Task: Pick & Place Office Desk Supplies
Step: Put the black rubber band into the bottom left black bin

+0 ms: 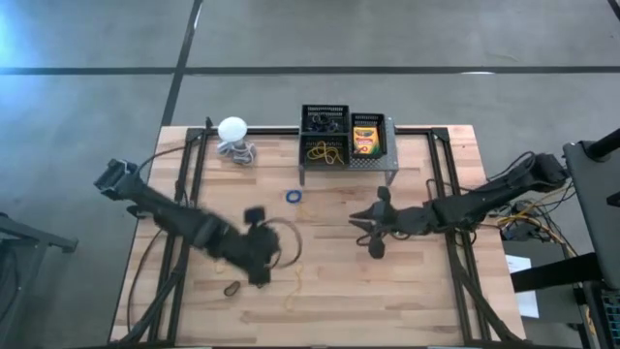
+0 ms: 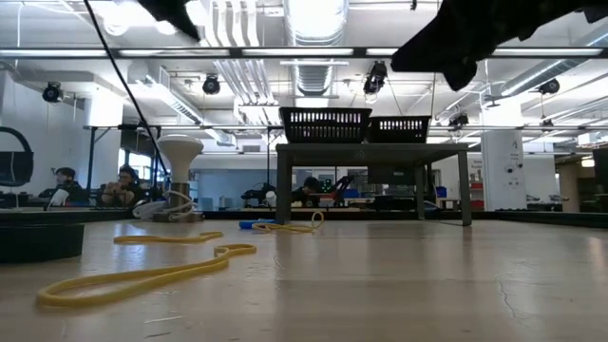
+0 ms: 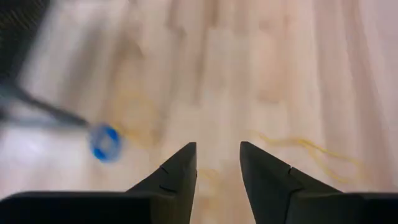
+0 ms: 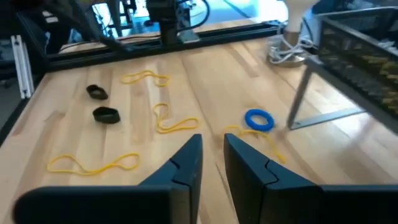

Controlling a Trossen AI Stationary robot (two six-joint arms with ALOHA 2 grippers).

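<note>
Two black wire-mesh bins and a third bin holding a yellow-and-green crayon box sit at the far middle on a grey stand. A blue band lies flat in front of the stand. Yellow bands and two dark bands lie flat on the near left of the table. My left gripper hovers open over the near left, above bare wood. My right gripper hangs right of centre, pointing left, its fingers slightly apart and with nothing between them.
A white ball with a coiled cord stands left of the bins. Dark rails run along both sides of the wooden table. A yellow band lies between the two grippers. People sit in the room beyond the far edge.
</note>
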